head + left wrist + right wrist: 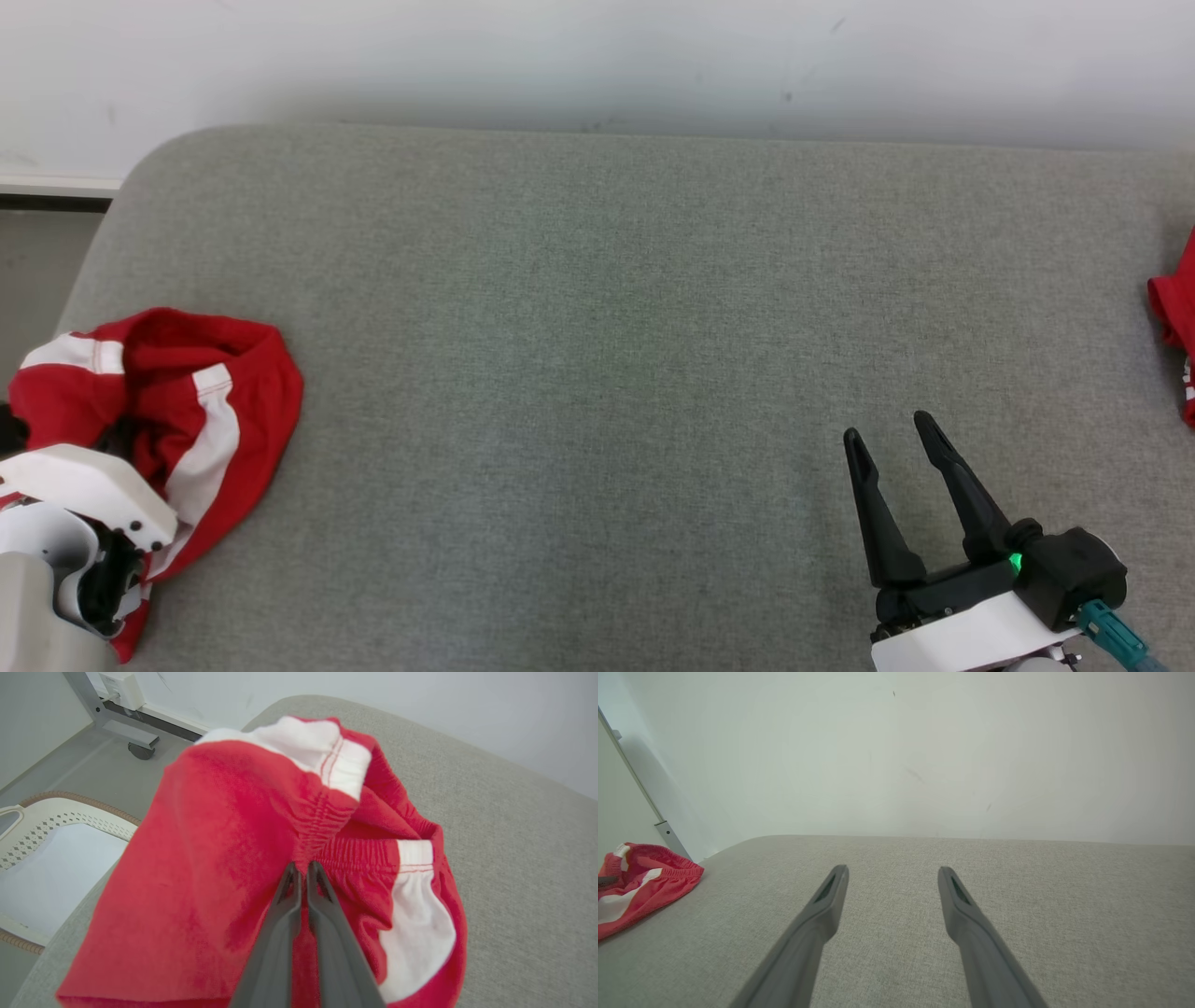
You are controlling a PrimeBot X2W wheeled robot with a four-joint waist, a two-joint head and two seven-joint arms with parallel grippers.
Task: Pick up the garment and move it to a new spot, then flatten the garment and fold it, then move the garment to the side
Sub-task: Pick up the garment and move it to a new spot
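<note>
Bunched at the L end of the grey woven-fabric table top (597,327) lies the red fabric garment with white stripes (205,401), near the rounded far-left corner and close to the L edge. The left gripper (303,870) has its fingers pressed together, with a fold of the gathered elastic waistband pinched at the tips. The right gripper (887,426) is over the near-right part of the top, fingers spread wide, nothing btwn them. From garment to right gripper the top is bare cloth – wide room across the centre. The far edge meets a white wall (597,56). A second red cloth piece (1174,327) pokes in at the R edge. Below the L edge – a white perforated plastic basket (46,821).
</note>
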